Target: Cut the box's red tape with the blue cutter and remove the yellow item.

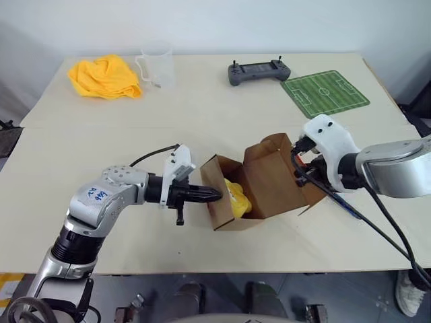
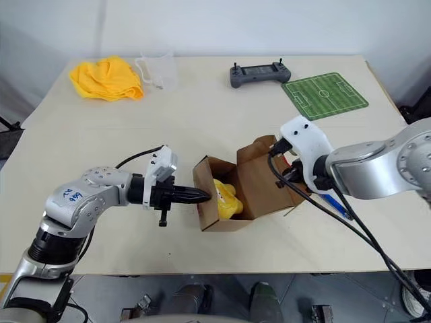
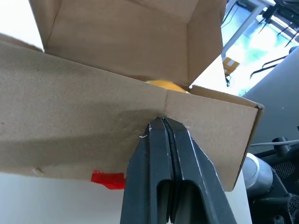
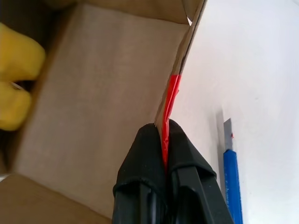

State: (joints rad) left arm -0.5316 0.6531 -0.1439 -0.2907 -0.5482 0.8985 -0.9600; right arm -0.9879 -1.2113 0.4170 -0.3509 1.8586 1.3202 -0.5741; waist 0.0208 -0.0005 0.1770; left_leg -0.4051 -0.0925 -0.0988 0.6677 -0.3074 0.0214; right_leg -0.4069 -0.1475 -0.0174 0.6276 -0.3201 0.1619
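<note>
Left eye view, L to R: yellow cloth (image 1: 106,77) and clear jug (image 1: 157,63) at far left of table (image 1: 202,114); controller (image 1: 259,71) and green mat (image 1: 325,93) at far right.

Near edge, centre: box (image 1: 259,185) lies open, mouth facing up, flaps spread. Yellow item (image 1: 237,198) sits inside, near the mouth, not yet out.

Step in hand (judged): hold box open, extract item.

- Keep R grip fixed on flap so box cannot slide.
- L gripper must back off the wall, open, then enter the mouth and close on the item's soft body, not on cardboard.
- Pull along the mouth axis; avoid dragging the box.

L gripper (image 1: 214,195): fingers (image 3: 161,154) pressed together, nothing between them; tip touches outside of box wall at its rim. Red tape (image 3: 108,179) remnant shows low on that wall.

R gripper (image 4: 162,133): jaws nearly closed, pinching a flap edge where a red tape strip runs. Probably tape and card are both in the pinch; view too close to be sure.

Cutter (image 4: 231,179) lies on table just beside R gripper, apart from box, not held.
</note>
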